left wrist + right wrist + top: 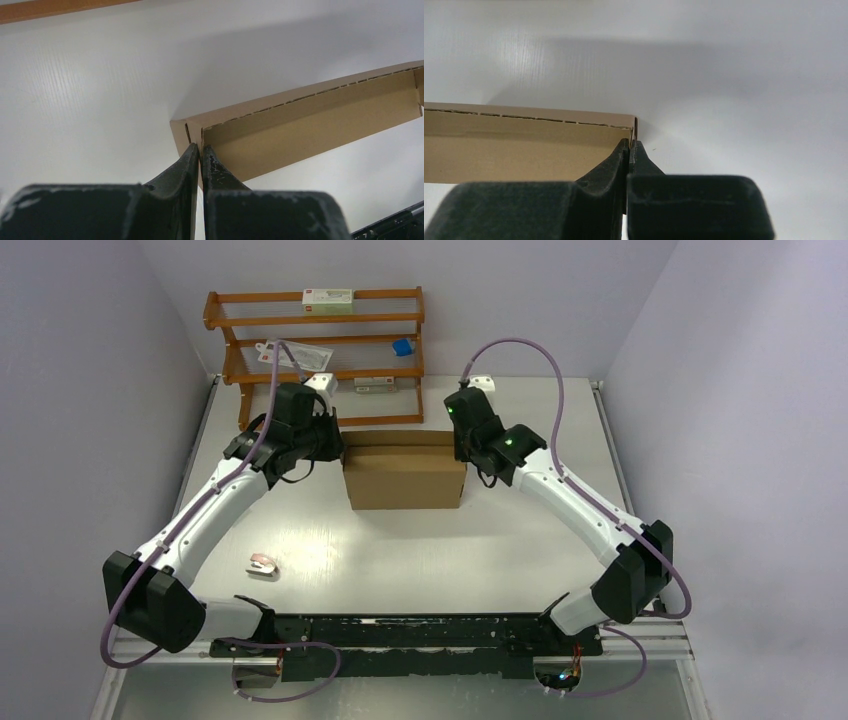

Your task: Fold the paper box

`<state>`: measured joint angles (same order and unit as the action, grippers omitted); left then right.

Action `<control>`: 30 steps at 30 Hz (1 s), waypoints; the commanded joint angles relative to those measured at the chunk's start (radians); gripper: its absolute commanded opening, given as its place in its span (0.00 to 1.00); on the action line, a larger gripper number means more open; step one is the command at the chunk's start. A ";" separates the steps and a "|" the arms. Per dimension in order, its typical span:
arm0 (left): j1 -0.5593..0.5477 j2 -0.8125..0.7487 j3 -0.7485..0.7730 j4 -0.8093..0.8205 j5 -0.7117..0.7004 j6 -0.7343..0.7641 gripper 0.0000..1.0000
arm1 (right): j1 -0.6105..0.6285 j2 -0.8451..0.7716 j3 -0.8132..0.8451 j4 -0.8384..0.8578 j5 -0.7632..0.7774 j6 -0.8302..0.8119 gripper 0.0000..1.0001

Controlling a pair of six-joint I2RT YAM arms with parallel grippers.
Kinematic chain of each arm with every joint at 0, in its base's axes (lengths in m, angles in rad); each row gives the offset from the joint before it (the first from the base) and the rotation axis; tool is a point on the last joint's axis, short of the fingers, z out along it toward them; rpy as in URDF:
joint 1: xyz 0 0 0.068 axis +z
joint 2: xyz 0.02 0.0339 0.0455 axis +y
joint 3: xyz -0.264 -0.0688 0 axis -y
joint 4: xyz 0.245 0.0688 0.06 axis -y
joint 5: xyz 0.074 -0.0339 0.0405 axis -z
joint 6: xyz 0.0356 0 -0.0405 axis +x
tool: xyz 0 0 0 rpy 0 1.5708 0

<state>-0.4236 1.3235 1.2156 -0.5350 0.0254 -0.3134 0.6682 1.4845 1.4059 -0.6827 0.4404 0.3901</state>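
Left gripper and right gripper each pinch one end of the brown paper box at the frame's upper centre.

Even, diffuse light from above fills my top view: the table reads bright, slightly washed at centre, and the arms throw only faint, soft-edged shadows. On my left wrist camera the table glares near white at left, while the paper box casts a broad grey shadow on the surface behind it. The left gripper sits dark and soft, close to the lens. On my right wrist camera a similar grey shadow lies beyond the box edge, and the right gripper is a blurred black mass.
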 commanded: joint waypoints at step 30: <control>-0.073 0.041 0.002 0.005 0.086 -0.036 0.11 | 0.062 0.051 0.007 0.024 -0.082 0.047 0.00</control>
<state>-0.4480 1.3384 1.2278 -0.5343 -0.0189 -0.3183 0.6910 1.5066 1.4330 -0.7189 0.4877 0.3679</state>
